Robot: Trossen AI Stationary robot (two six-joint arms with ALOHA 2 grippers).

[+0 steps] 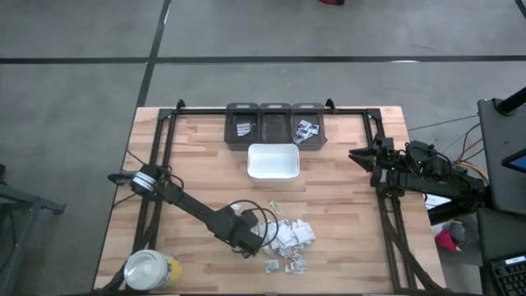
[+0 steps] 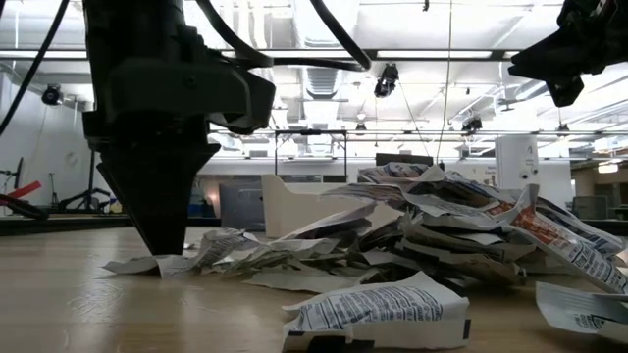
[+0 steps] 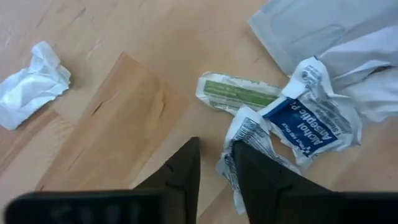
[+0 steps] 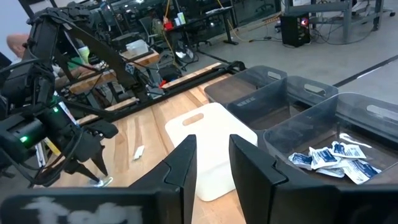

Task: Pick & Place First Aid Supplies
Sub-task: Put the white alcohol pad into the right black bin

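Left end effector standing tips-down on the table, fingers set narrow with a slim gap showing, nothing visibly clamped between them. Lying just beside one finger: a crumpled white sachet, touching it or nearly so. Resting just beyond that: a blue-printed antiseptic packet and a green-printed packet. Sitting well apart on the opposite side: a crumpled white wrapper. Spreading immediately to the end effector's right: the main pile of first aid supplies.

Right end effector hovering above the table's far right edge, fingers narrowly parted and holding nothing. Lying ahead of it: the white tray; sitting beside that, a dark bin holding blue-and-white packets.
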